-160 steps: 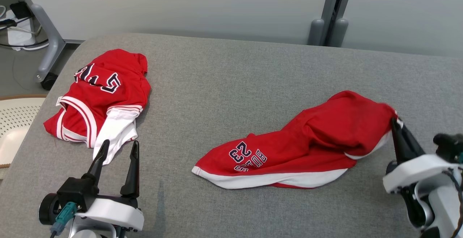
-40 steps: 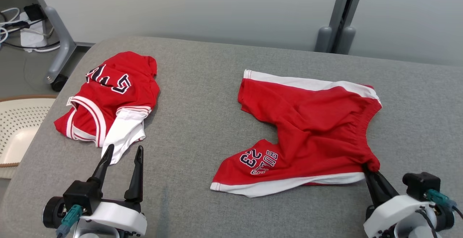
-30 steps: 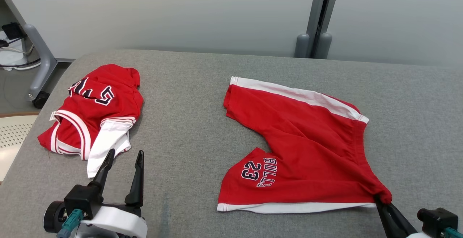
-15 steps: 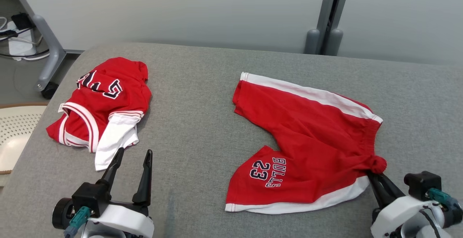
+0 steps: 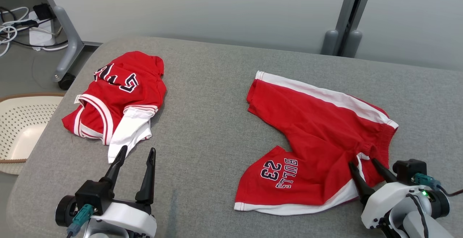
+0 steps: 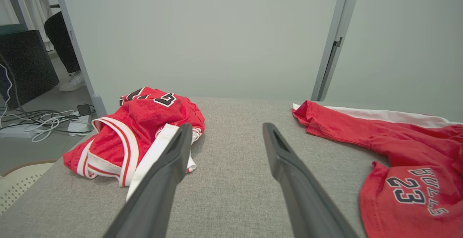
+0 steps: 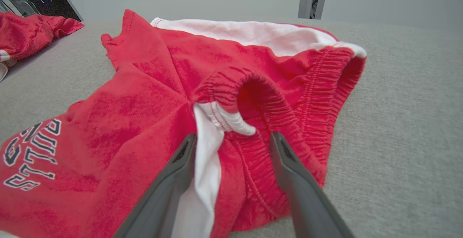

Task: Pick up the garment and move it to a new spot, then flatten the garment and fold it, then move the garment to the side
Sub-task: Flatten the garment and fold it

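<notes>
Left of the shorts [image 5: 318, 129], the jersey's [image 5: 119, 104] lettering [image 5: 117, 80] is partly folded under, and a basket [image 5: 21, 126] runs off the view's edge.

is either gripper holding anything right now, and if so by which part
Nothing is held. The right gripper has its fingers open on either side of the red shorts' waistband corner; the left gripper is open over the table.
</notes>
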